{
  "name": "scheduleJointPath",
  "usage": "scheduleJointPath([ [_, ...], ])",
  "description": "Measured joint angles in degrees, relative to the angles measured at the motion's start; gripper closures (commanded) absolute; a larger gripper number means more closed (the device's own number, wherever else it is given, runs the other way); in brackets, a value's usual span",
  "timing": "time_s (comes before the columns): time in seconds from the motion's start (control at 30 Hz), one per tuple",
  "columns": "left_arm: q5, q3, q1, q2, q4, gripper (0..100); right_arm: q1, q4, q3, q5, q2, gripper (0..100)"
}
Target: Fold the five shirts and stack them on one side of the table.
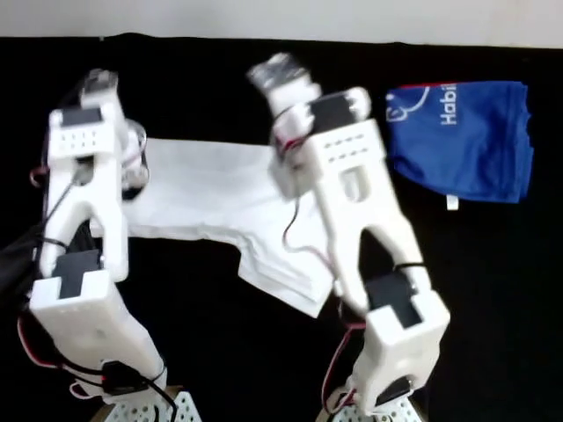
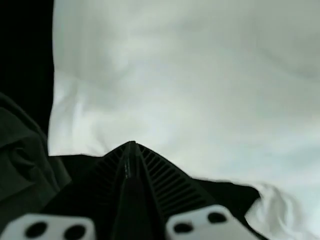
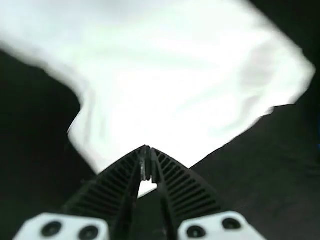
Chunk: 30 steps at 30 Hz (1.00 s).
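right pincer (image 3: 146, 167) pinches white shirt (image 3: 165, 85) — blue shirt (image 1: 466, 141) lettered

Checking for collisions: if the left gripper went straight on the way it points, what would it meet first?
The white shirt: the left gripper, jaws shut, points at its near edge, though how high above the cloth it sits is unclear.

White shirt (image 1: 211, 198) partly under both arms; right pincer (image 1: 277, 75) a blur.
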Motion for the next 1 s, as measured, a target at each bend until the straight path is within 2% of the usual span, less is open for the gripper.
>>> scheduleJointPath([
  [0.17, 0.0, 16.09, -0.79, -1.05, -16.18, 99, -3.69, -12.4, 18.9, 0.0, -2.11, 99.1],
  [0.27, 0.0, 19.25, -0.7, -2.46, -20.31, 99, -5.45, -20.48, 29.27, -0.09, -2.11, 99.1],
  [0.4, 0.0, 20.04, -0.7, -2.64, -21.54, 99, -8.7, -26.9, 36.66, -0.09, -2.11, 98.8],
  [0.5, 0.0, 20.13, -0.7, -2.81, -21.63, 99, -9.93, -26.99, 36.92, -0.09, -2.11, 93.7],
  [0.63, 0.09, 20.57, -0.7, -2.99, -22.59, 99, -10.73, -20.57, 32.53, -0.09, -2.11, 83.5],
  [0.83, 0.09, 20.57, -0.7, -2.99, -22.59, 99, -16.26, -15.91, 29.01, -0.09, -2.11, 83.7],
  [1.0, 0.09, 20.57, -0.7, -2.99, -22.59, 99, -18.29, -18.29, 29.01, -0.09, -2.11, 83.7],
])
